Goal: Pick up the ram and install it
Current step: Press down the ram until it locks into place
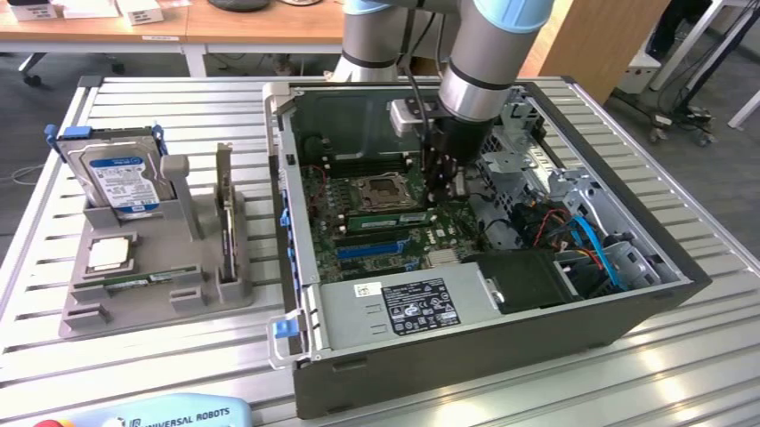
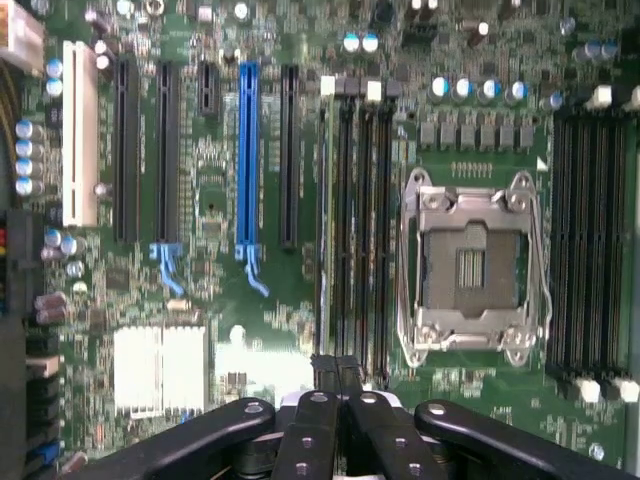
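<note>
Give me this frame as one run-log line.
claw: shut, inside PC case | over memory slots beside CPU socket | ram: in slot | spare ram stick: on holder

one open computer case sits on the counter, and one grey holder stands just beside the case on the exterior view's left. in the holder: one hard drive, one square silver processor chip, one ram stick lying flat. inside the case: one motherboard, one empty processor socket, one blue expansion slot, one white slot, one ram stick seated beside the socket. one gripper.
</note>
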You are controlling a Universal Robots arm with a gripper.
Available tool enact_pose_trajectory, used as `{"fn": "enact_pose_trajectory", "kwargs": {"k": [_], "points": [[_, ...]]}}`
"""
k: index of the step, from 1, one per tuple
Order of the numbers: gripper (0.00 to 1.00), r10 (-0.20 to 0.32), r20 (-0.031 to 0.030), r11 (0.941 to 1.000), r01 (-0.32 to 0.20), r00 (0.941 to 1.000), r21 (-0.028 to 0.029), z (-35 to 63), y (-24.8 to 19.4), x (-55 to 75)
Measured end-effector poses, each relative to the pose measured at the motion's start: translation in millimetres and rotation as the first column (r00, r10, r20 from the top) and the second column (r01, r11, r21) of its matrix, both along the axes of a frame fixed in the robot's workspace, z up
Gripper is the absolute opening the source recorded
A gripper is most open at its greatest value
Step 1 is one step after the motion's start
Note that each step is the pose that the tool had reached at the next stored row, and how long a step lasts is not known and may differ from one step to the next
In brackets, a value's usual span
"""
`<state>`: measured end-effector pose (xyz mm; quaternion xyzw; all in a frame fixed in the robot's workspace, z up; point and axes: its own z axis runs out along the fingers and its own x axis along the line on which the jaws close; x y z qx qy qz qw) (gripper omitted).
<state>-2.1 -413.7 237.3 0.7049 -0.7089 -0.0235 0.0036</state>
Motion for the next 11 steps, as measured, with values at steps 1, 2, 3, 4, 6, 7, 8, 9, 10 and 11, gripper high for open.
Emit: {"fn": "enact_pose_trajectory", "kwargs": {"k": [1,2,3,4,6,7,8,9,10,11], "points": [[0.10,0.000,0.0000,1.0000,0.000,1.0000,0.0000,0.0,0.0,-3.8],[0.10,0.000,0.0000,1.0000,0.000,1.0000,0.0001,0.0,0.1,-7.6],[0.10,0.000,0.0000,1.0000,0.000,1.0000,0.0001,0.0,0.1,-11.4],[0.10,0.000,0.0001,1.0000,0.000,1.0000,0.0002,-0.1,0.1,-15.0],[0.10,0.000,0.0001,1.0000,0.000,1.0000,0.0001,-0.1,0.1,-21.8],[0.10,0.000,0.0001,1.0000,0.000,1.0000,0.0001,-0.1,0.1,-24.9],[0.10,0.000,0.0001,1.0000,0.000,1.0000,0.0002,-0.1,0.1,-28.0],[0.10,0.000,0.0001,1.0000,0.000,1.0000,0.0002,-0.1,0.1,-30.9],[0.10,0.000,0.0000,1.0000,0.000,1.0000,0.0001,-0.1,0.1,-33.7],[0.10,0.000,0.0001,1.0000,0.000,1.0000,0.0001,-0.1,0.1,-36.4]]}}
